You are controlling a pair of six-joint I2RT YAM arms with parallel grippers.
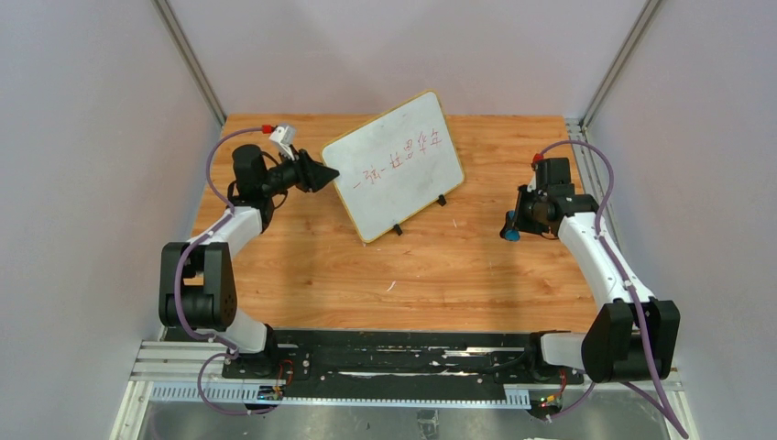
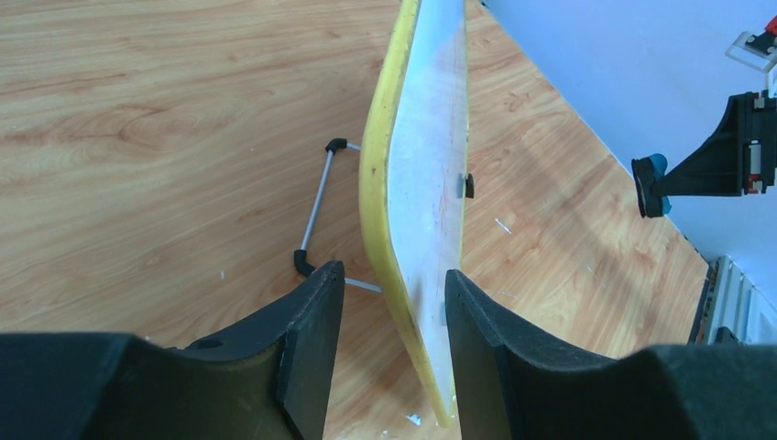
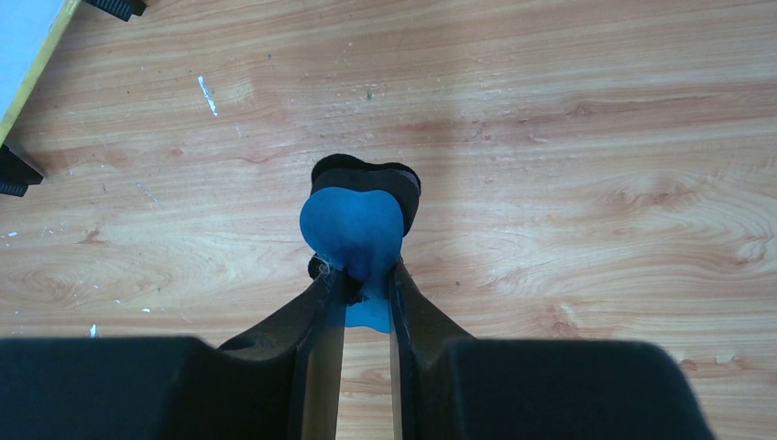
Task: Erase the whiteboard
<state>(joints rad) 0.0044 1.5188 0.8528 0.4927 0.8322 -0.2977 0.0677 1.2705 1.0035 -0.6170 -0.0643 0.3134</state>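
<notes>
The whiteboard [image 1: 394,165], yellow-framed with red handwriting [image 1: 403,151], stands tilted on its small black feet at the back middle of the wooden table. My left gripper [image 1: 328,174] is open at the board's left edge. In the left wrist view its jaws straddle that edge [image 2: 389,275]: the right finger lies against the white face [image 2: 421,183], and the left finger stands apart from the yellow back. My right gripper [image 1: 508,226] is shut on a blue eraser [image 3: 353,225] with a black pad, held low over the table, right of the board.
A wire stand leg [image 2: 316,211] with black tips props the board from behind. The board's corner and feet show at the top left of the right wrist view [image 3: 27,37]. Grey walls enclose the table at the back and on both sides.
</notes>
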